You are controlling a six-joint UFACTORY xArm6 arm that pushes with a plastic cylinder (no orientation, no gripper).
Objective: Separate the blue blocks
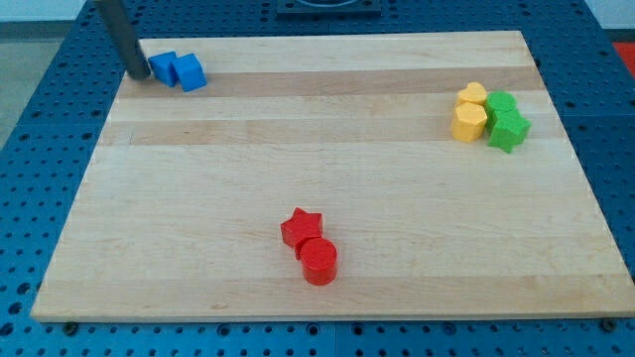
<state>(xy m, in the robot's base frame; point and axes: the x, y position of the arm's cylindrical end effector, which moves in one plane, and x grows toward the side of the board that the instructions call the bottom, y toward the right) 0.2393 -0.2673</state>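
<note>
The wooden surface (pixel 327 139) carries three groups of blocks, and there is no container on it. The two blue blocks sit together near the 10 o'clock corner: the left blue block (pixel 162 66) touches the right blue block (pixel 190 72), side by side; their exact shapes I cannot make out. My tip (pixel 138 74) stands at the 9 o'clock side of the left blue block, touching it or just beside it. The arm ends in a rod, so there are no fingers to open or close.

Near 6 o'clock, a red star (pixel 301 227) touches a red cylinder (pixel 318 261). Near 2 o'clock, two yellow blocks (pixel 469 111) touch two green blocks (pixel 506 119).
</note>
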